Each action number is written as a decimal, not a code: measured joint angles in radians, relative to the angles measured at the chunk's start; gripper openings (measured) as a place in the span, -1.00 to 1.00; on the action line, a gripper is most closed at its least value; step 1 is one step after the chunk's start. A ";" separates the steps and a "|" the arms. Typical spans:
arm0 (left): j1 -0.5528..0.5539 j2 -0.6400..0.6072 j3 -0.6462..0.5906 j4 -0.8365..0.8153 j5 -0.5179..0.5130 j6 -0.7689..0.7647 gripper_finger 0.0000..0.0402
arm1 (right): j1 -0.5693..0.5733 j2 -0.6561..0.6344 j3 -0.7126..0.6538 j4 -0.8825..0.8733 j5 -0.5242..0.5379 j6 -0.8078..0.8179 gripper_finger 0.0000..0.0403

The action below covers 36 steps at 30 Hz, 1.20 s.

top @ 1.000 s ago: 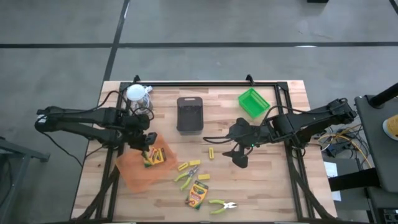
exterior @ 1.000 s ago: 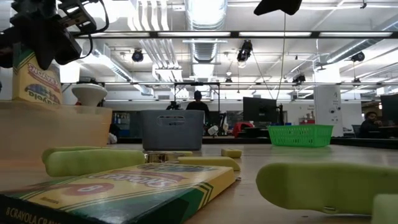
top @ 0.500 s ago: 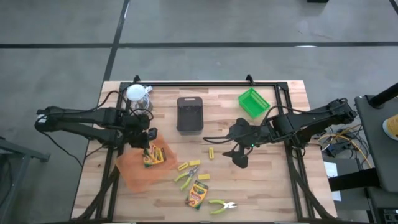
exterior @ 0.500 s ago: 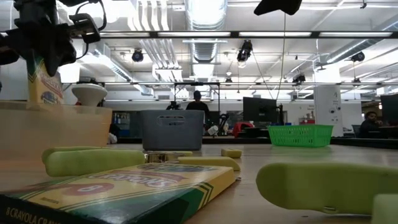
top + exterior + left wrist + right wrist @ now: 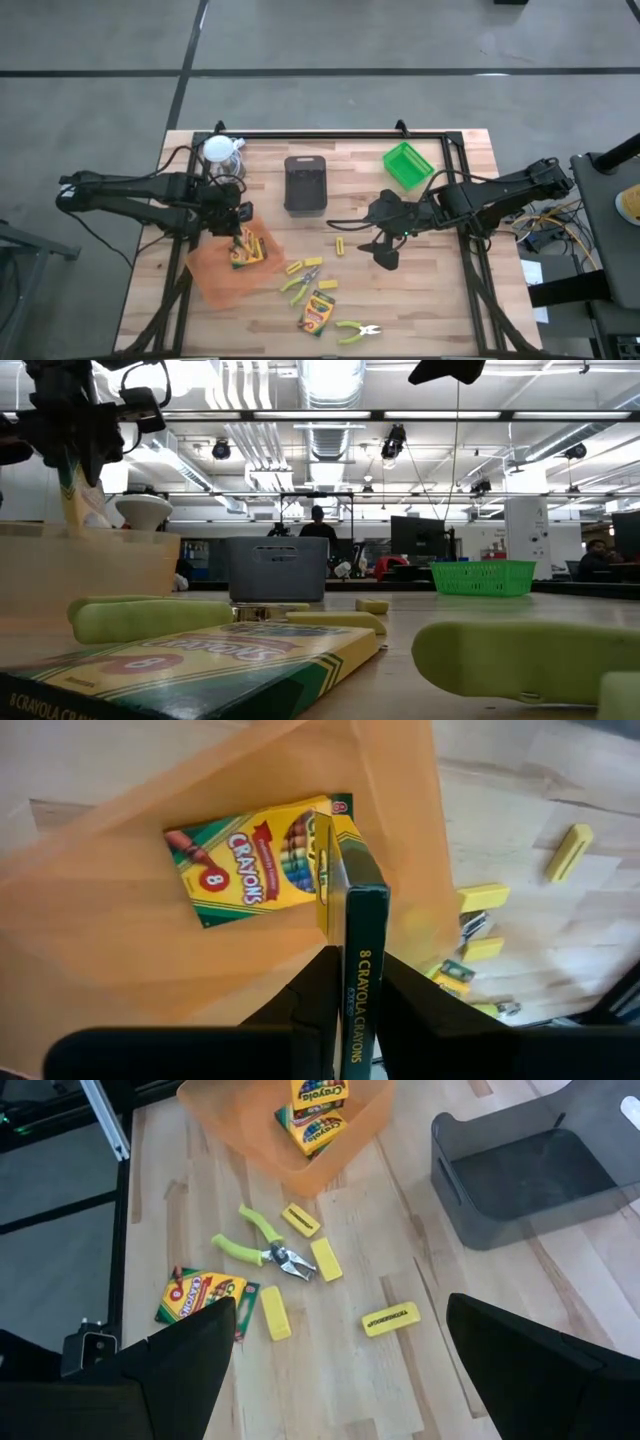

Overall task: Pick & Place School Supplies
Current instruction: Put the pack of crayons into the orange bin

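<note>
High view: a wooden counter [image 5: 440,300]. The left hand [image 5: 238,226] hangs over an orange tray [image 5: 215,275], clenched on an upright crayon box [image 5: 352,910], with a second crayon box [image 5: 255,860] lying flat in the tray beneath it. The right hand [image 5: 386,256] waits released over the counter's middle.

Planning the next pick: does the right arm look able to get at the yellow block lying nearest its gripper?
Probably yes. The right gripper hangs open, holding nothing, and the yellow block lies alone on bare table beside it, nothing between them.
</note>
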State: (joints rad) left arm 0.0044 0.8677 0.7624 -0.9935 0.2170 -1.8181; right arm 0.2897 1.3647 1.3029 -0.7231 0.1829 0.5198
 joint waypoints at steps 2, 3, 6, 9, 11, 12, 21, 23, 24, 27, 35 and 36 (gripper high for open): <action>-0.001 0.000 0.000 0.018 -0.013 -0.019 -0.71 | 0.000 0.000 0.000 0.000 0.000 0.000 0.76; -0.001 0.000 0.000 0.033 -0.015 -0.018 -0.71 | 0.000 0.000 0.000 0.000 0.000 0.000 0.76; -0.001 0.000 0.001 0.049 -0.023 0.004 -0.71 | 0.000 0.000 0.000 0.000 0.000 0.000 0.76; -0.001 0.000 0.001 0.038 -0.026 0.006 -0.71 | 0.000 0.000 0.000 0.000 0.000 0.000 0.76; -0.001 0.002 0.001 0.033 -0.029 0.006 -0.71 | 0.000 0.000 0.000 0.000 0.000 0.000 0.76; -0.001 0.002 0.001 0.033 -0.032 0.006 -0.71 | 0.000 0.000 0.000 0.000 0.000 0.000 0.76; -0.001 0.002 0.001 0.032 -0.044 0.019 -0.71 | 0.000 0.000 0.000 0.000 0.000 0.000 0.76; 0.000 0.003 0.001 0.021 -0.044 0.031 -0.71 | 0.000 0.000 0.000 0.000 0.000 0.000 0.76; 0.000 0.003 0.001 0.014 -0.043 0.033 -0.71 | 0.000 0.000 0.000 0.000 0.000 0.000 0.76; 0.000 0.003 0.001 -0.001 -0.042 0.032 -0.71 | 0.000 0.000 0.000 0.000 0.001 0.000 0.76; 0.000 0.003 0.001 0.001 -0.040 0.022 -0.69 | 0.000 0.000 0.000 0.000 0.001 0.000 0.76; 0.000 0.003 0.001 0.001 -0.040 0.028 -0.68 | 0.000 0.000 0.000 0.000 0.001 0.000 0.76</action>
State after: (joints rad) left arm 0.0044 0.8711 0.7631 -0.9921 0.1768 -1.7904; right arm 0.2897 1.3647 1.3029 -0.7227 0.1837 0.5201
